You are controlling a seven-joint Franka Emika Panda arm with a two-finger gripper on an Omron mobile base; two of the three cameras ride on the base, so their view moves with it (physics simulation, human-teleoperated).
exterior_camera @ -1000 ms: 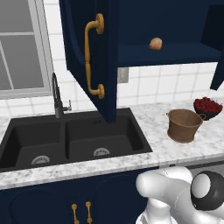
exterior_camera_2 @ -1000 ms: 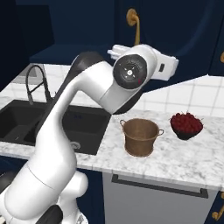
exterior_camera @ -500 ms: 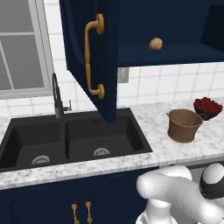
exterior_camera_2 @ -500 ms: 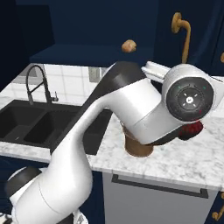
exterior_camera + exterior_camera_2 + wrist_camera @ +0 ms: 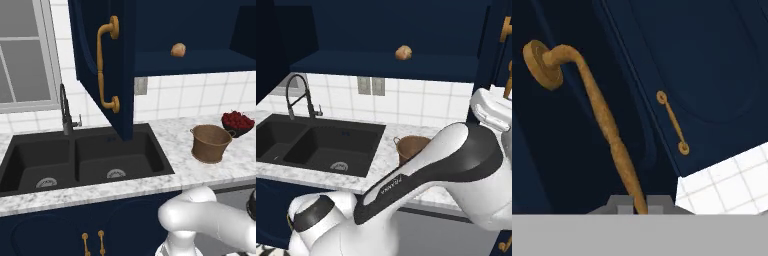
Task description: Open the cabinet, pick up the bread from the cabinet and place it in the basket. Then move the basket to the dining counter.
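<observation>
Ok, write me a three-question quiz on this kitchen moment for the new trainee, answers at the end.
1. True or false: the bread already lies in the basket.
2. Which stands right of the basket on the counter? A) a kettle B) the bowl of red fruit C) a toaster
3. Fill in: in the hand view, the gripper sits at a long brass ____ of the cabinet.

Key: 1. False, it sits on the cabinet shelf. 2. B. 3. handle.
</observation>
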